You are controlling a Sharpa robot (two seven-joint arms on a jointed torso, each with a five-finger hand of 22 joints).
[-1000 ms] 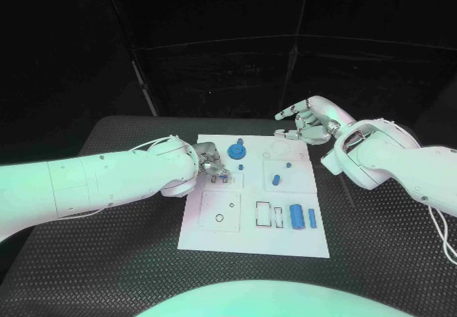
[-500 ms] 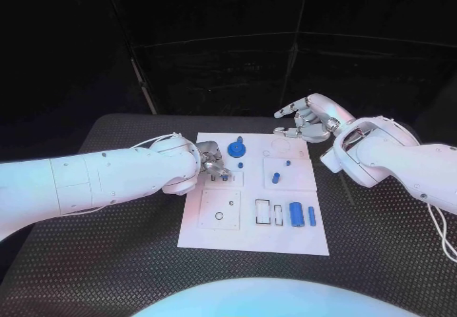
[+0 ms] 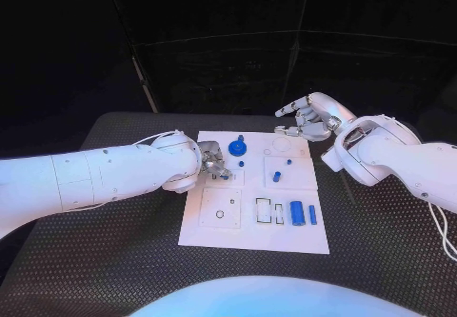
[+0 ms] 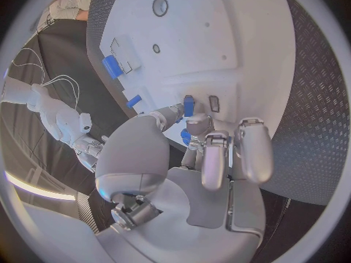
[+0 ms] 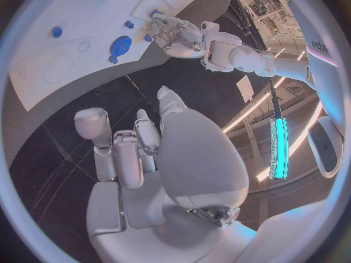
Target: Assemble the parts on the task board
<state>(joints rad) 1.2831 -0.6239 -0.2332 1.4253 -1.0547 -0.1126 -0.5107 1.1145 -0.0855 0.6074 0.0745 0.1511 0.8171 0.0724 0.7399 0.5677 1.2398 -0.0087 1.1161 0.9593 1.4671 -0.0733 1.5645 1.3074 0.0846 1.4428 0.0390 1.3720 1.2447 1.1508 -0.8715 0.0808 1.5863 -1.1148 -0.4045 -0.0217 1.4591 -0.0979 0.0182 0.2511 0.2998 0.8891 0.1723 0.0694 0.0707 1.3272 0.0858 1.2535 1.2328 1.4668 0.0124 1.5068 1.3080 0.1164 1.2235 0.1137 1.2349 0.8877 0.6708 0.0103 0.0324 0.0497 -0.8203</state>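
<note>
At the centre of the head view, on the black desk (image 3: 114, 264): one white task board (image 3: 249, 234), long axis running up the frame.

Upper left of the board: left hand (image 3: 213, 162), fingers bent down over the board, pinching a small blue peg (image 3: 224, 176) between fingertips. In the left wrist view the same peg (image 4: 189, 106) stands upright between the fingertips, its lower end at the board surface beside a small dark rectangular slot (image 4: 214, 103). State of the left hand: grasping the peg.

Upper middle of the board: blue round gear-like part (image 3: 236, 148) with a small knob just above it; a small blue stud (image 3: 241, 164) just below it.

Right of centre on the board: short blue peg (image 3: 276, 177), with a smaller blue piece (image 3: 288, 161) just above it.

Lower right of the board: blue cylinder (image 3: 297, 214) lying lengthwise, and a thinner blue bar (image 3: 312, 214) just beside it on the right; two outlined rectangular recesses (image 3: 263, 211) to their left. Lower left of the board: a raised white square plate with a small ring-shaped hole (image 3: 220, 214).

Upper right of the frame, just beyond the board's top right corner: right hand (image 3: 306, 121), raised above the desk, fingers partly curled and apart. State: released, nothing in it, as the right wrist view (image 5: 131, 146) confirms.
</note>
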